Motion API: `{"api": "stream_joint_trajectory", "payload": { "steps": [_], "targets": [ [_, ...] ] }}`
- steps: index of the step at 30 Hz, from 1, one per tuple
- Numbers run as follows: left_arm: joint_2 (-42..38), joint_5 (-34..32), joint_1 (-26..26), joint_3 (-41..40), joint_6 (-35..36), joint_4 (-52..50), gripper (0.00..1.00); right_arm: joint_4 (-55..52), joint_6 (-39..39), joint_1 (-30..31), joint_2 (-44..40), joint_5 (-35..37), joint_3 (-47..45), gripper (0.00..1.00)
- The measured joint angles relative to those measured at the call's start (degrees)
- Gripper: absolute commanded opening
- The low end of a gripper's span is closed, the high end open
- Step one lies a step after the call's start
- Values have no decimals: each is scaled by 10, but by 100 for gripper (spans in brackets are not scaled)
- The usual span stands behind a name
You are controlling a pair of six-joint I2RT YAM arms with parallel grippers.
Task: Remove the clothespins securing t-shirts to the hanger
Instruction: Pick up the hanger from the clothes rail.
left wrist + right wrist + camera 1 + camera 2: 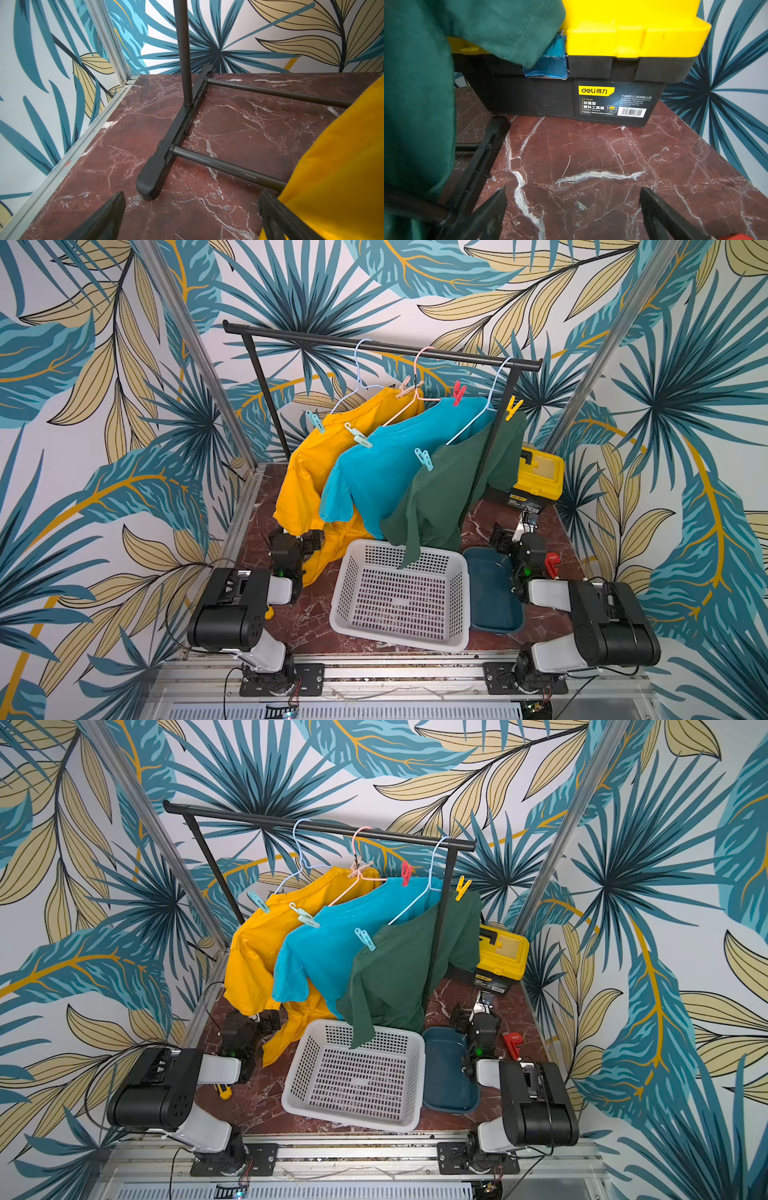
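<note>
Six clothespins (364,939) all clipped on, ctr of both top views. Teal pin (315,421) sits on the yellow t-shirt (305,481) shoulder. Mint pin (358,435) is where yellow meets the blue t-shirt (374,477). 2nd teal pin (423,459) is where blue meets the green t-shirt (440,497). Tan pin (409,387) is at the yellow shirt's top by the pink hanger (419,360), red pin (459,393) on the blue shirt's top, yellow pin (513,408) on the green shirt's top. Shirts hang from the black rail (332,339).

Left fingers (104,218) spread wide, nothing btwn them, low over the marbled surface (228,128) near the rack foot (153,172), yellow cloth just beside one. Right fingers (660,212) also wide apart & empty, facing the toolbox (633,37). White basket (345,597) & blue tray (494,605) lower ctr.
</note>
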Motion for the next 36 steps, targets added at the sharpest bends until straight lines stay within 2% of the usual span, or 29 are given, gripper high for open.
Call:
{"api": "stream_joint_trajectory", "payload": {
  "steps": [18, 27, 30, 33, 36],
  "targets": [
    [0, 2, 0, 0, 0, 0, 100, 0, 0, 0, 0, 0, 0, 100],
    [-7, 17, 18, 0, -13, -5, 100, -3, -1, 0, 0, 0, 1, 99],
    [-66, -26, 18, -1, -32, -42, 100, -41, 0, 0, -20, 14, 7, 99],
    [-181, -101, 18, 2, -53, -104, 100, -150, 19, 0, -88, 44, 45, 100],
    [-291, -196, 19, 19, -80, -177, 100, -209, 34, 0, -167, 70, 74, 100]
  ]
}}
